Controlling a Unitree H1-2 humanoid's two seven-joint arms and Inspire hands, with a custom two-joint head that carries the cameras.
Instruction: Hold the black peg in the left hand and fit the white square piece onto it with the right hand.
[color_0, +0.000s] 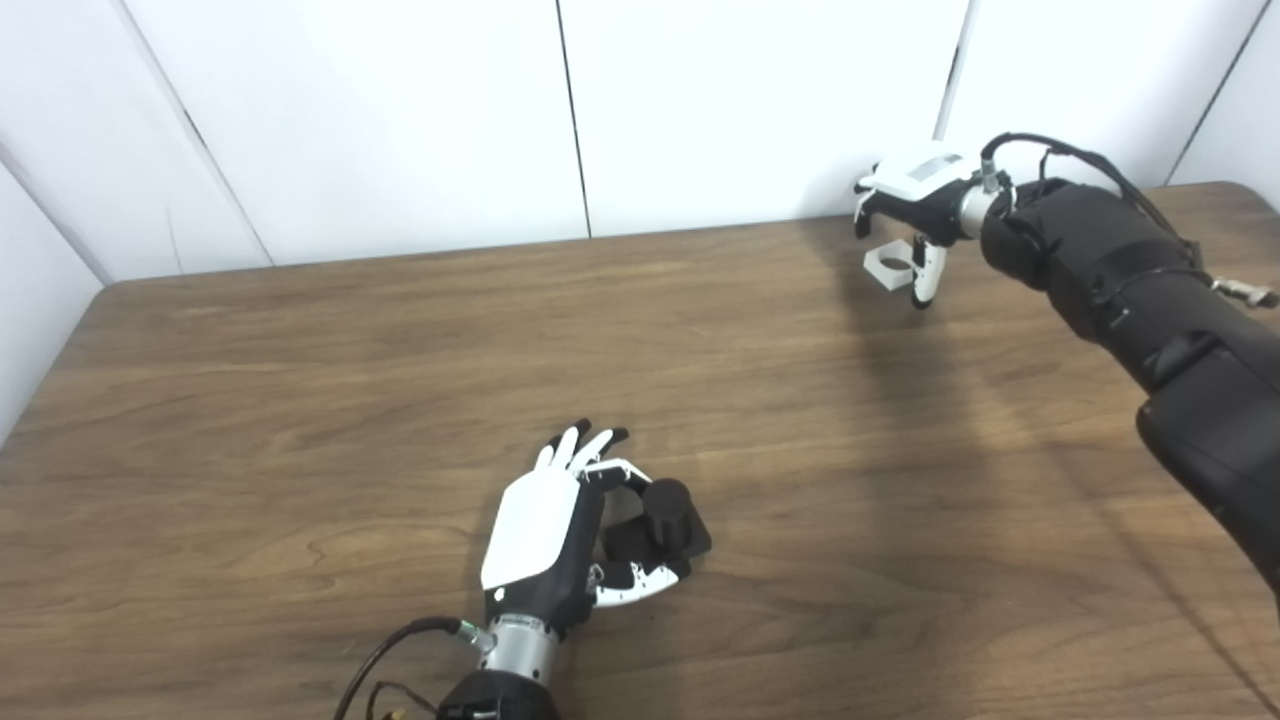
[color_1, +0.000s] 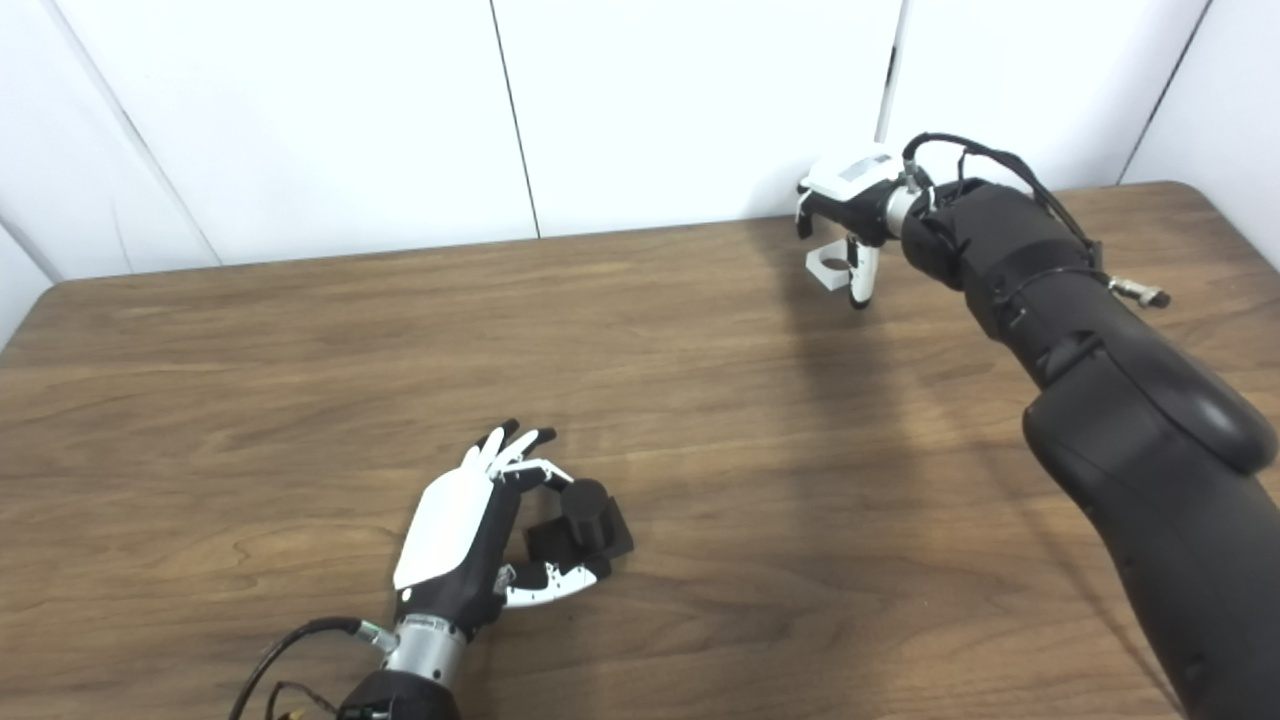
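Your left hand sits low on the wooden worktop, near its front edge, with the fingers curled loosely around the black peg. The peg stands upright on its flat black base, which rests on the worktop; fingers lie on the far side and the thumb reaches along the near side of the base, so the hand is cupping the peg, though you cannot tell how firmly. Your right hand is well apart from it, far back near the white wall, palm down with fingers bent. The white square piece, with its round hole showing, lies just below that hand, between the fingers and the thumb but not gripped. It appears to rest on the worktop.
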